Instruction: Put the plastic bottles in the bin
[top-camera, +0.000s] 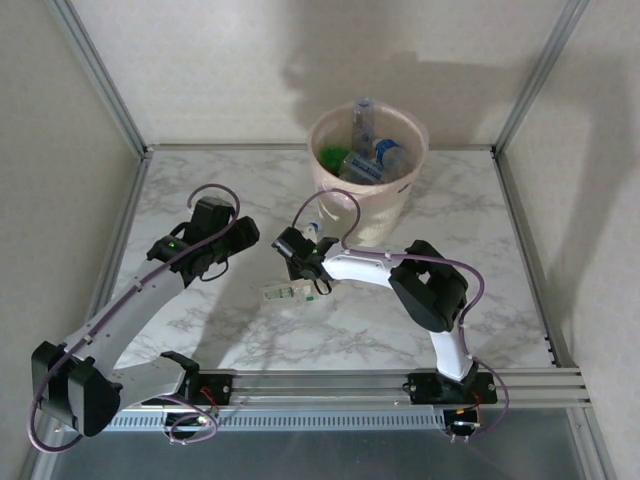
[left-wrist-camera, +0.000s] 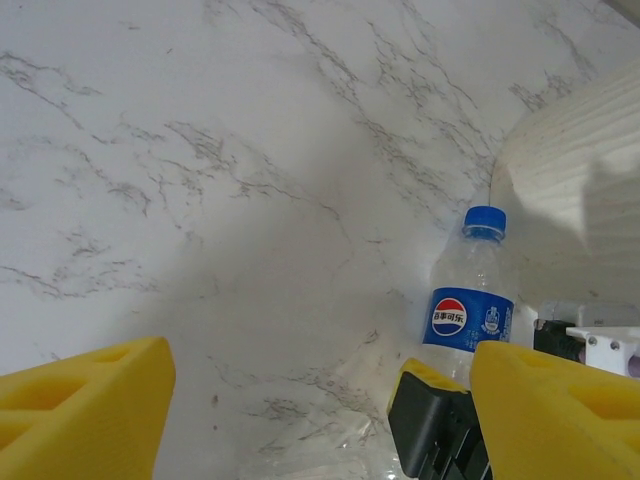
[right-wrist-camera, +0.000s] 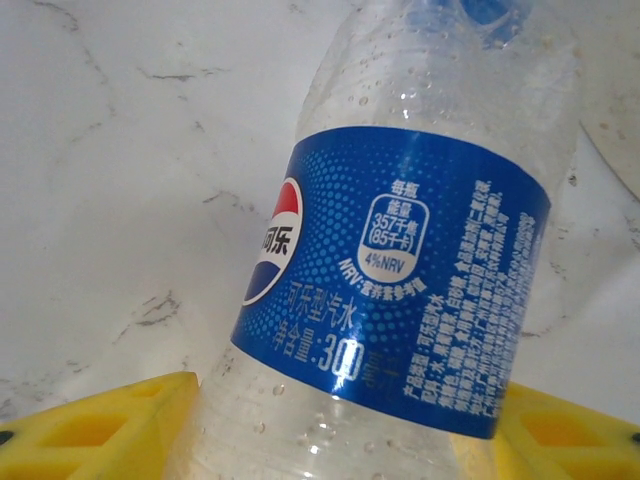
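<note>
With right gripper (right-wrist-camera: 335, 440) jaws clamped on the Pepsi bottle (right-wrist-camera: 400, 280) and left gripper (left-wrist-camera: 320, 420) jaws wide open, empty, lift well above bin (top-camera: 385, 205) rim before releasing.

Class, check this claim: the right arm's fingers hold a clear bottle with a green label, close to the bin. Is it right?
No. The label is blue, not green; the right wrist view shows it. The rest holds: the right arm's fingers hold the clear bottle close to the bin.
</note>
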